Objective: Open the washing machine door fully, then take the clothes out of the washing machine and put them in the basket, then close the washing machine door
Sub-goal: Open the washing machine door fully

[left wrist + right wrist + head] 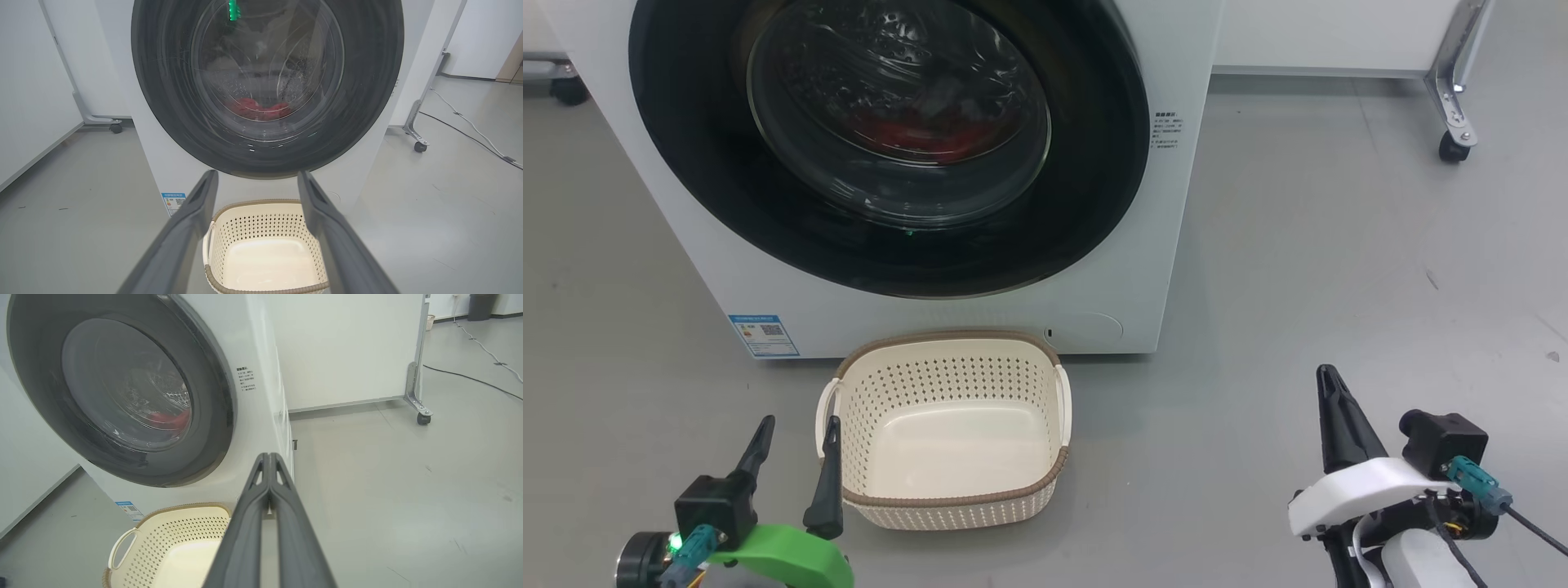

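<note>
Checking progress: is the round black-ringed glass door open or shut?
Shut: the round black-ringed glass door lies flush on the white washing machine.

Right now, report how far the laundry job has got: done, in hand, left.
Done: nothing yet. The washing machine door is shut, the red clothes lie behind its glass, and the basket sits empty on the floor in front. In hand: the right gripper is shut on nothing, the left gripper open beside the basket; neither touches the door. Left: open the door, move the clothes, close it.
</note>
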